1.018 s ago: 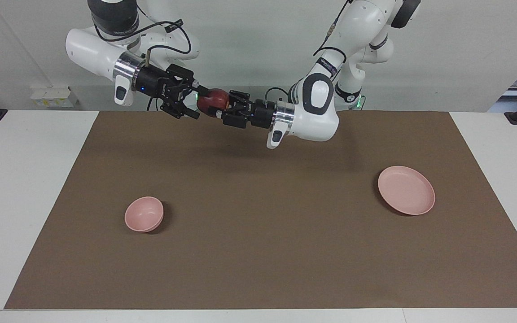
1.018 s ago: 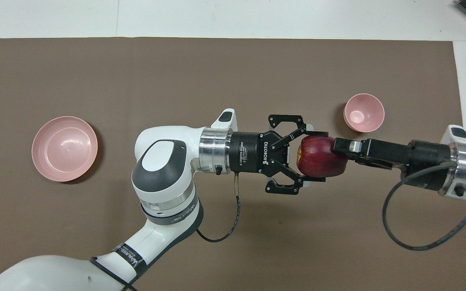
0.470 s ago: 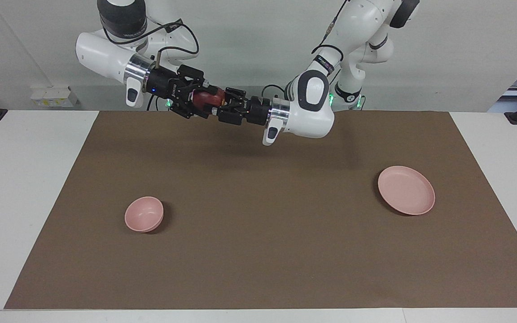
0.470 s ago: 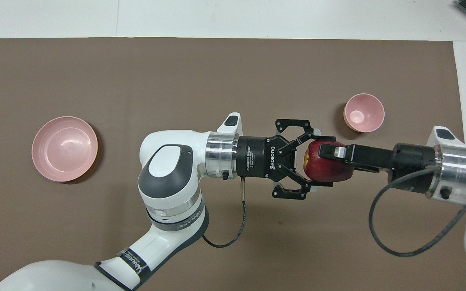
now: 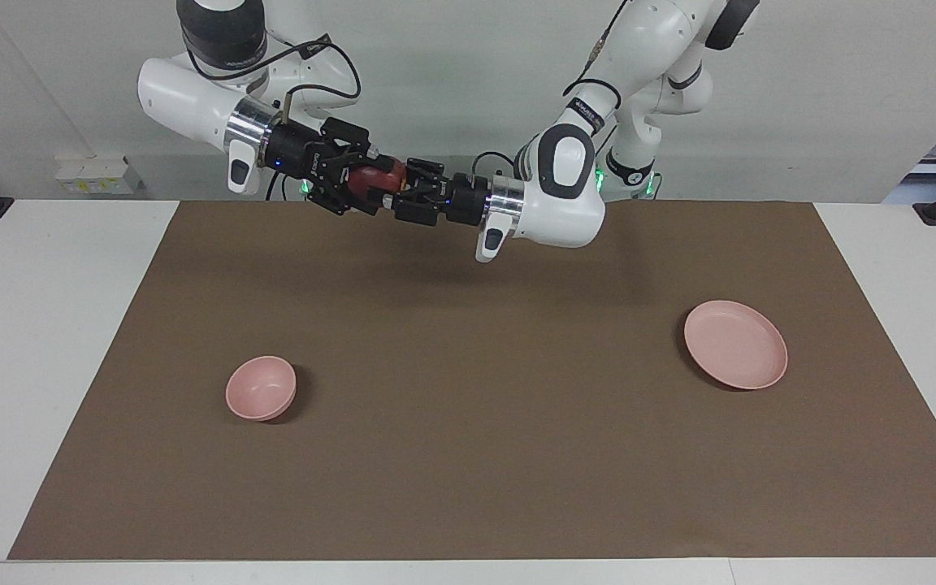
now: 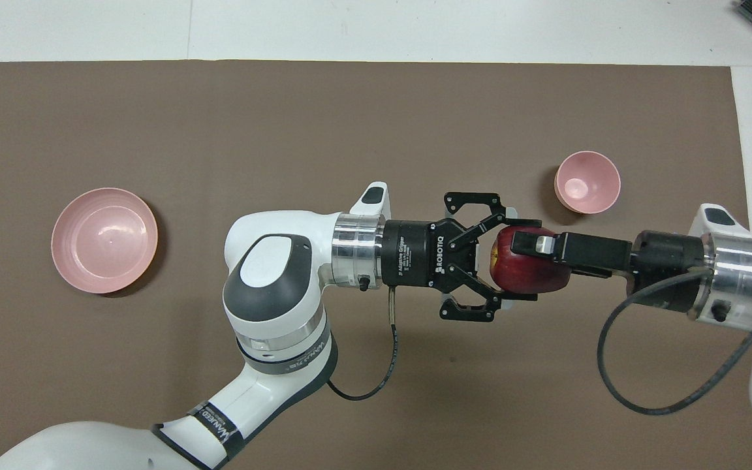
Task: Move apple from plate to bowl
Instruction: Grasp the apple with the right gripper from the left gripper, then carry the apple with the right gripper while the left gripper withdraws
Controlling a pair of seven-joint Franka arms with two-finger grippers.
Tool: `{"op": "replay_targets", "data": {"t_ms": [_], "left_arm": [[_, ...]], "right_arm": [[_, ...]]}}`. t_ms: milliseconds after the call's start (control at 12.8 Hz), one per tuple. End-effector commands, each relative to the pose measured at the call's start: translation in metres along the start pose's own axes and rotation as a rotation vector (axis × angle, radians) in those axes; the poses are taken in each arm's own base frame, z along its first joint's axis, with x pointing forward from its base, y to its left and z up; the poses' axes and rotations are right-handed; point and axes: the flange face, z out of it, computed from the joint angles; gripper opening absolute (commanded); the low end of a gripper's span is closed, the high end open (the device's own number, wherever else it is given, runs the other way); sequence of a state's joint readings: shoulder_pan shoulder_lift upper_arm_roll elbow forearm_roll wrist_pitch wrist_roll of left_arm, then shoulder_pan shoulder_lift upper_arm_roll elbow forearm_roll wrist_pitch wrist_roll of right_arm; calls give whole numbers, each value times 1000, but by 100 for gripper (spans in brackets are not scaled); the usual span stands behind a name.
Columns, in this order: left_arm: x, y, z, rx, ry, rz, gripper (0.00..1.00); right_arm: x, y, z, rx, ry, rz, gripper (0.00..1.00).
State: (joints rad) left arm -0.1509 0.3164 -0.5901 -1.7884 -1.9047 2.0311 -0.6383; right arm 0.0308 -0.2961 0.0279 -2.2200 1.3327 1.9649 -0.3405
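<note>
Two-arm hand-over above the surface (image 5: 45, 341), which bore a brown mat (image 5: 484, 455). The apple (image 5: 372, 179) (image 6: 527, 269) was held in the air between the two claws, over the middle part of the mat and somewhat toward the right arm's end. The left claw (image 5: 396, 188) (image 6: 510, 260), reaching in level from the left arm, was closed on the apple, one finger along each flank of the fruit as seen from overhead. The right claw (image 5: 366, 188) (image 6: 527, 247), reaching in level from the right arm, met it head-on; its fingers were closed against the apple, one lying across the top of the fruit in the overhead view. Both claws thus gripped the apple at once. The yellowish patch of the apple faced the left claw's palm.

The plate (image 5: 735, 344) (image 6: 104, 239) lay on the mat toward the left arm's end, with nothing on it. The bowl (image 5: 261, 387) (image 6: 587, 182) stood on the mat toward the right arm's end, with nothing in it, farther from the robots than the plate. Plate and bowl were well apart, and the apple touched neither.
</note>
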Motion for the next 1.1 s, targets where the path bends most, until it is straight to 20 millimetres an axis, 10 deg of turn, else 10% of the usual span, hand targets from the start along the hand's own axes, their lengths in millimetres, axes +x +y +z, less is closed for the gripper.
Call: {"op": "replay_targets", "data": {"t_ms": [0,78,157,235,1018], "left_arm": [[-12,-3,6,-15,-1,1,0],[-12,-2,5,-15,4,3,0],[-15,1,4,-22,19,13,61],[-23,4,2,-36,42,31,100],[6,14,-49,242,396,265,100]], "right_arm": [[-5,2,5,8,5,27,0],[-3,3,4,8,9,27,0],[-1,4,1,7,18,30,0],[3,6,-2,4,24,30,0],[65,60,-56,-432,179,-83,0]]}}
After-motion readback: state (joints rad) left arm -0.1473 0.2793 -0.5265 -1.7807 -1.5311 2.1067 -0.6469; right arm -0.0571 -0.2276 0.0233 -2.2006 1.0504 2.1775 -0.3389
